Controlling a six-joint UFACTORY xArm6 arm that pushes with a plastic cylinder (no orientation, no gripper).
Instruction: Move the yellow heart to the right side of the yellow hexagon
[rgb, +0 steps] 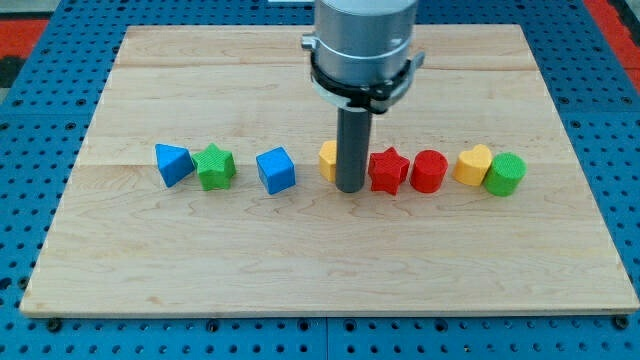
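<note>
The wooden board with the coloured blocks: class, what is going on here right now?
My tip rests on the wooden board, between the yellow hexagon, which the rod partly hides, and the red star. The yellow heart sits well off toward the view's right, touching the green cylinder, so it is not yet beside the hexagon.

I read no text, label, brand, number or sign anywhere in my view: none on the wooden board (330, 270), none on the coloured blocks, none on the grey arm housing (362, 40), none on the blue pegboard (40, 40) around it.
</note>
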